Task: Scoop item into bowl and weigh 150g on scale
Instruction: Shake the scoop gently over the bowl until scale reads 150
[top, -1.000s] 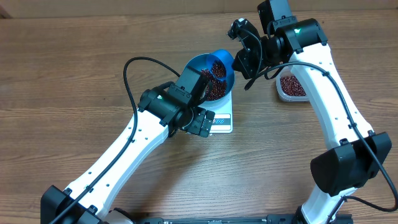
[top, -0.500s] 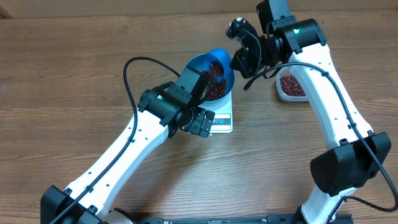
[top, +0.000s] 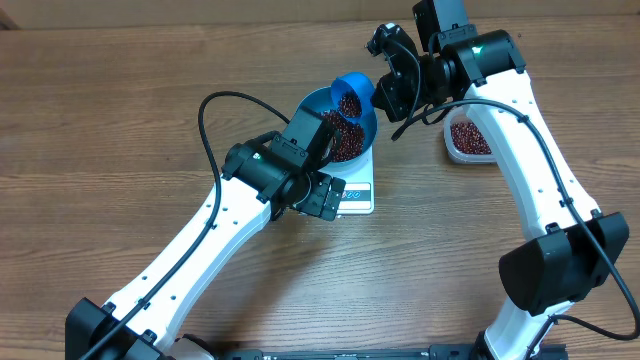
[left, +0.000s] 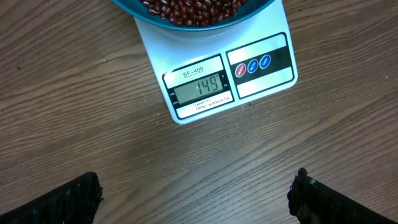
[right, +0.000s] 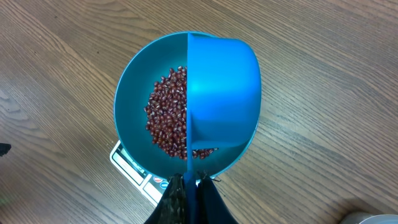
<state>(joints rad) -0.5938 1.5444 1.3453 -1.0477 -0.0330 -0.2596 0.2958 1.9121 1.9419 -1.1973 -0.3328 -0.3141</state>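
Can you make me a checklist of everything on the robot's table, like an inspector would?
Surface: brown wooden table, bare around the arms.
Job's things: red-brown beans lie in the blue bowl, which sits on the white scale. The display reads 149. A clear tub by the right arm holds more beans.
Clutter: nothing seen.
Grippers: left gripper is open and empty, hovering in front of the scale. The right gripper is shut on the handle of a blue scoop held over the bowl.
Cables: a black cable loops beside the left arm.
Surroundings: nothing seen.
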